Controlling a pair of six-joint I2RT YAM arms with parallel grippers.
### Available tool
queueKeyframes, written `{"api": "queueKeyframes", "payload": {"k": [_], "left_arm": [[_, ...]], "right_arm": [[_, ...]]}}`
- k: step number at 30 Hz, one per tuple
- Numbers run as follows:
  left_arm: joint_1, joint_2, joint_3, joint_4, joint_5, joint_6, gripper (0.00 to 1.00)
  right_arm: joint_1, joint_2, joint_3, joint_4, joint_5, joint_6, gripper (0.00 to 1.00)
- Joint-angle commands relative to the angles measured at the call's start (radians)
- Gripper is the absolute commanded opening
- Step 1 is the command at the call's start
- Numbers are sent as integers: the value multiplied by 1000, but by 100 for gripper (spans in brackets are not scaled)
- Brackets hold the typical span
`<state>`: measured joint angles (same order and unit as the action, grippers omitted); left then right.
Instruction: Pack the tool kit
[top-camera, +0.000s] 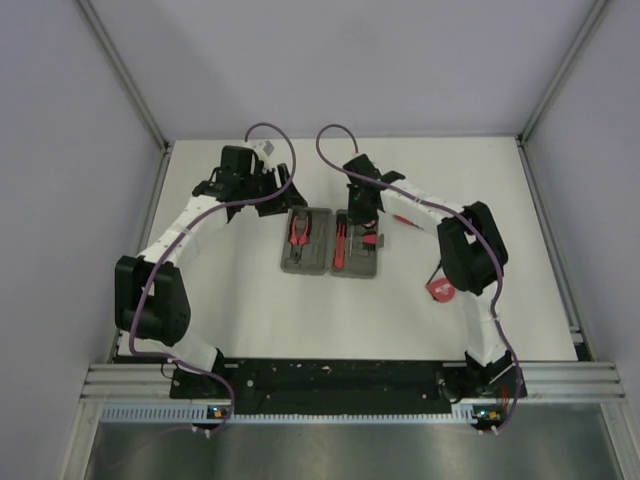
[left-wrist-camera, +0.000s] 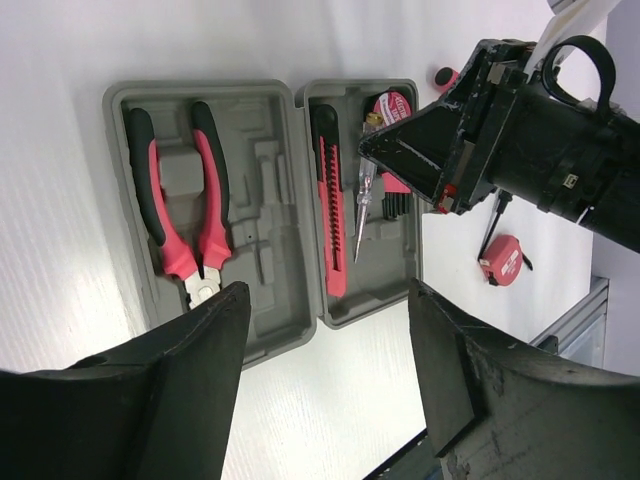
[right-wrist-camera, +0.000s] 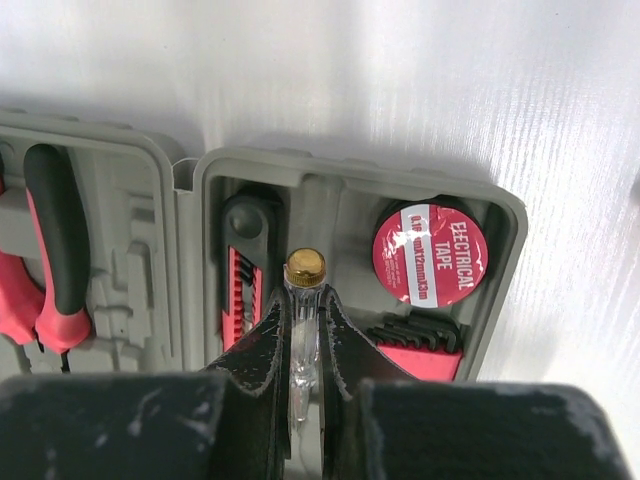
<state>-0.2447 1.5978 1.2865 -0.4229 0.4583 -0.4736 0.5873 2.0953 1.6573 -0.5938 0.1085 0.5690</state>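
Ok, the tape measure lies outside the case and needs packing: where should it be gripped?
Take the tape measure across its squarish red body, coming straight down from above: it seems to lie flat on the table, apart from the case, with bare surface on either side of it.

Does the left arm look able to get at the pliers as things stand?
Probably yes: the pliers lie uncovered in the case, the left jaws hang open nearby, and the right arm is over the other half.
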Motion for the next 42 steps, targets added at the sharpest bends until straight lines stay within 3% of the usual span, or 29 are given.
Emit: {"api": "queueKeyframes", "payload": {"k": [1, 9, 36, 42], "left_arm": [[-1, 1, 27, 35, 29, -7, 68], [1, 2, 20, 33, 45, -14, 66], [1, 22, 14, 36, 65, -17, 63], [1, 27, 17, 35, 68, -17, 62]], "right_arm": [[8, 29, 35, 17, 48, 20, 0], [8, 51, 65, 26, 105, 17, 0], [0, 121, 102, 14, 79, 26, 0], [0, 124, 105, 8, 79, 20, 14]]}}
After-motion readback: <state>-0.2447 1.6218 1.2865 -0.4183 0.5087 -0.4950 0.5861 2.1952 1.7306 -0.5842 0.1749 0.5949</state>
